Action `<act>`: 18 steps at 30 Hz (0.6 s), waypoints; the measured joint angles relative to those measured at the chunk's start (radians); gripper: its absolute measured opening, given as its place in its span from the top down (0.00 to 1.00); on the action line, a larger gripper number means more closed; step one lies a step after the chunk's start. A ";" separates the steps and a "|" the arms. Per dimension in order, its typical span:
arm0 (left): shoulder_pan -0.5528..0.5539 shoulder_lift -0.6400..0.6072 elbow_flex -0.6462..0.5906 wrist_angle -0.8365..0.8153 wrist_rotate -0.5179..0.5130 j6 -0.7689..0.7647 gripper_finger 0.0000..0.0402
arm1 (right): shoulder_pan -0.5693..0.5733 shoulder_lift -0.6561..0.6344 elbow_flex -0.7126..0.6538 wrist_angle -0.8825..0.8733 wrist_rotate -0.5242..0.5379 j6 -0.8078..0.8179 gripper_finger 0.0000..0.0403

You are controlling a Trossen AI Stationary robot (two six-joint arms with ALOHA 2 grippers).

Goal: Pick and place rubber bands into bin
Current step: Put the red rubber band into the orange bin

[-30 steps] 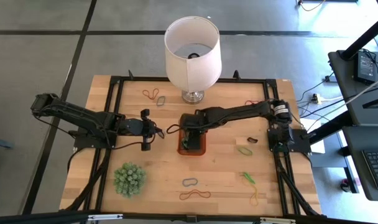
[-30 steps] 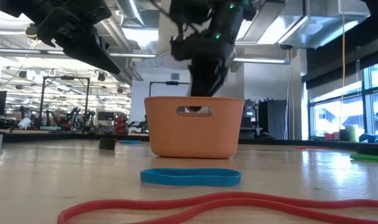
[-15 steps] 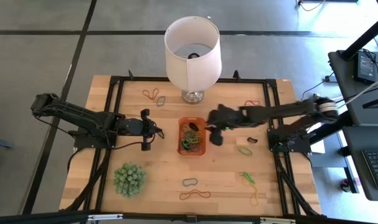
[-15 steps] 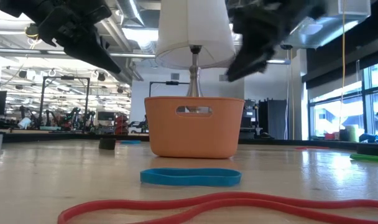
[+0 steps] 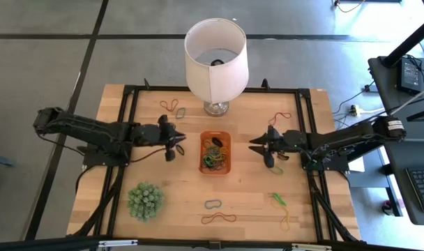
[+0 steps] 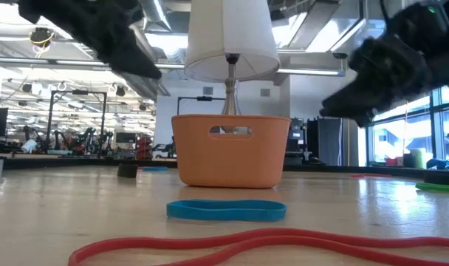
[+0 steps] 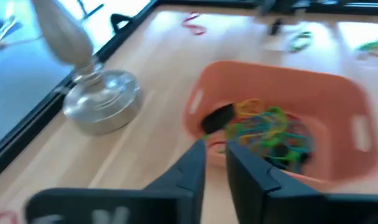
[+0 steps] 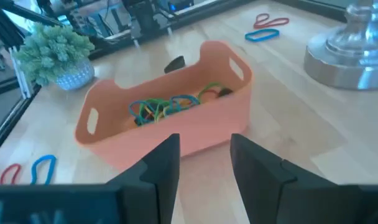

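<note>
The orange bin (image 5: 215, 164) stands at the table's middle with a tangle of rubber bands (image 7: 267, 130) lying in it. More rubber bands lie flat on the wood: a red and a blue one (image 5: 171, 106) at the far left, a green one (image 5: 275, 168), a blue one (image 6: 226, 210) and a red one (image 6: 247, 242) near the front. My left gripper (image 7: 214, 147) hovers left of the bin, its fingers a narrow gap apart and nothing between them. My right gripper (image 8: 204, 142) hovers right of the bin, open and empty, pointing at it.
A white lampshade on a metal foot (image 5: 215, 56) stands at the far edge behind the bin. A spiky green ball plant (image 5: 145, 201) sits at the near left. Green and yellow bands (image 5: 280, 209) lie at the near right. Black frame rails (image 5: 128, 111) border the table.
My right gripper has come up out of the bin, tipped from pointing down to nearly level, and drawn back fast toward the table's right edge, staying open and empty. My left gripper has swung a little toward the far edge.
</note>
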 joint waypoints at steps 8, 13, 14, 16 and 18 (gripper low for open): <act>0.270 0.078 0.000 0.009 -0.095 -0.131 0.55 | 0.000 -0.003 -0.072 0.118 0.000 0.020 0.64; 0.481 0.157 0.018 -0.007 -0.074 -0.203 0.48 | 0.000 -0.002 -0.055 0.117 -0.010 -0.006 0.64; 0.520 0.181 0.033 -0.019 -0.061 -0.229 0.48 | 0.000 -0.002 -0.054 0.116 -0.012 -0.009 0.64; 0.595 0.235 0.074 -0.051 -0.014 -0.264 0.48 | 0.000 -0.002 -0.054 0.115 -0.016 -0.010 0.64; 0.656 0.296 0.123 -0.085 0.040 -0.273 0.49 | 0.000 -0.002 -0.054 0.115 -0.016 -0.010 0.64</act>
